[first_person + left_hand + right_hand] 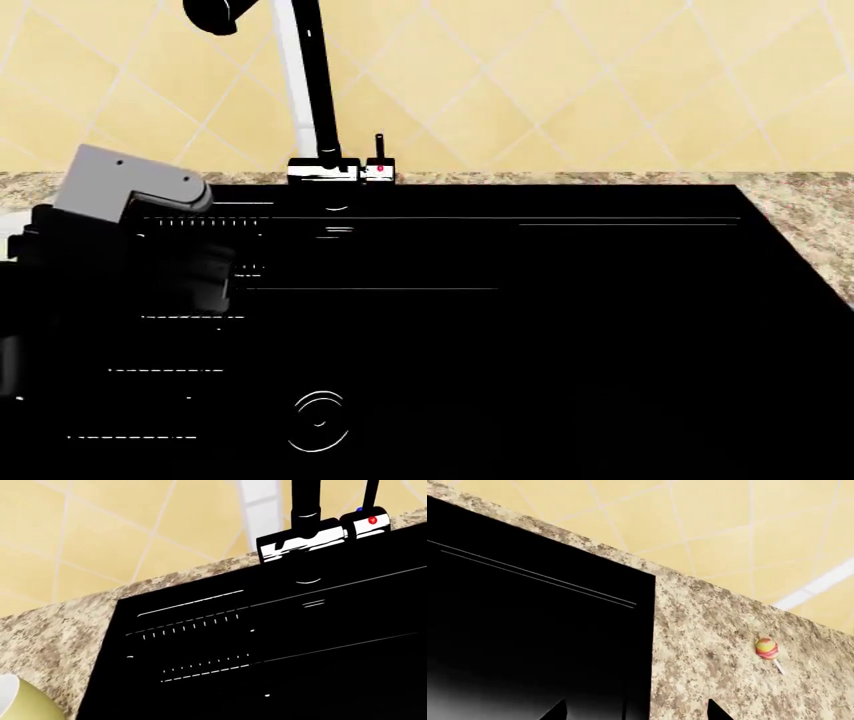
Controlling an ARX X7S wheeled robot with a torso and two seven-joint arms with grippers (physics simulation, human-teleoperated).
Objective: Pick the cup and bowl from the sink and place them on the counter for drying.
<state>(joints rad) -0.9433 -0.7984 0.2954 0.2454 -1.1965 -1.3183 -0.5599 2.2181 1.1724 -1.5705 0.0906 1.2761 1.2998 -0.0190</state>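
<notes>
The black sink (534, 320) fills the head view, with its drain ring (318, 420) at the front left and the faucet (310, 100) at the back. The pale yellow cup (17, 702) shows at the edge of the left wrist view, on the speckled counter (60, 635) beside the sink's end. My left arm (134, 190) hangs over the sink's left part; its fingers cannot be told from the black basin. My right gripper (637, 712) is open and empty, one fingertip over the sink (527, 630), the other over the counter (714, 645). The red bowl is out of view.
A small striped lollipop (767, 649) lies on the counter right of the sink. The yellow tiled wall (601, 80) rises behind the counter. The faucet base with a red-marked handle (370, 520) stands at the sink's back edge.
</notes>
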